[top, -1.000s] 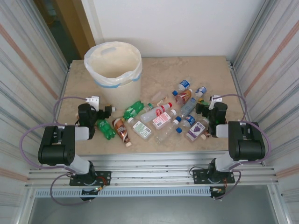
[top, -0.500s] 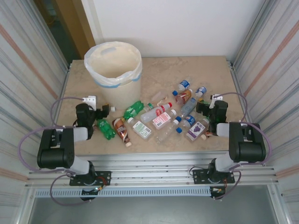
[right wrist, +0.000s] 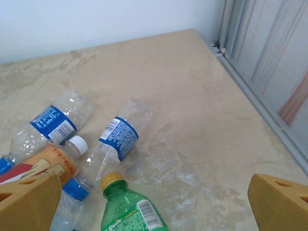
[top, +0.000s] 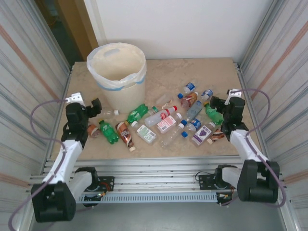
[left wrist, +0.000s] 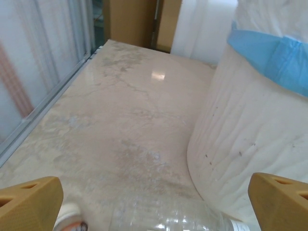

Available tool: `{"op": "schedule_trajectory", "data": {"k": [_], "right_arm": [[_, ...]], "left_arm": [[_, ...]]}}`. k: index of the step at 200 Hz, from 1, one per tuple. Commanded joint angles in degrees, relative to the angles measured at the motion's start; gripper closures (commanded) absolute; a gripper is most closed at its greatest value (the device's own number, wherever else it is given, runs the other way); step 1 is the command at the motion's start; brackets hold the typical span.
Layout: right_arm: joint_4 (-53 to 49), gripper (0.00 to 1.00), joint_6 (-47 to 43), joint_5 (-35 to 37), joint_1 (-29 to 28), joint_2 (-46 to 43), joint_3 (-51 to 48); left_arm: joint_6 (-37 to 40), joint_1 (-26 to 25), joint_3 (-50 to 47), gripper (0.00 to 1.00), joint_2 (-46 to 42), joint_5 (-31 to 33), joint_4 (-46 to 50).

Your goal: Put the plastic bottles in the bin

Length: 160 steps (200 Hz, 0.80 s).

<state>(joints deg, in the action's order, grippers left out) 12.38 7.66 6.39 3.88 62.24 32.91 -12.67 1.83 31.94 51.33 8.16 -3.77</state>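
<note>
L gripper (left wrist: 156, 204): fingers wide apart, nothing held. A clear bottle (left wrist: 168, 217) lies just under it, between the tips, and the bin (left wrist: 240, 144) stands close ahead on its right. R gripper (right wrist: 155, 202) is also spread and empty, w/ a green bottle (right wrist: 131, 211), yellow cap, just below between its tips. We judge the step is one pick per arm. To do it well, we'd drop straight down, centre on the body not the cap, fingers across the width, & close gently, since thin plastic crushes & slips. R side: a blue-label bottle (right wrist: 118, 137) lies just ahead, so keep the tips off it.
</note>
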Motion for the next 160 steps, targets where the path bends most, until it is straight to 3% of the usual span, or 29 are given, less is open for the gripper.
{"op": "schedule_trajectory", "data": {"k": [1,39,63,160], "right_arm": [[-12.82,0.02,4.56,2.2,0.39,-4.4,3.54],[-27.27,0.02,9.54,-0.66,-0.09,-5.22,10.08],[-32.8,0.02,10.51,-1.25,-1.31,-5.12,12.79],[-39.98,0.02,11.83,1.52,-6.43,-2.03,17.77]], "left_arm": [[-9.32,0.21,1.65,0.01,-5.16,3.18,16.77],[-18.63,0.45,4.06,0.01,-8.25,3.92,33.67],[-20.46,1.02,4.39,0.01,-6.3,3.19,38.99],[-18.21,6.82,5.62,0.01,10.59,-3.76,34.1]]}}
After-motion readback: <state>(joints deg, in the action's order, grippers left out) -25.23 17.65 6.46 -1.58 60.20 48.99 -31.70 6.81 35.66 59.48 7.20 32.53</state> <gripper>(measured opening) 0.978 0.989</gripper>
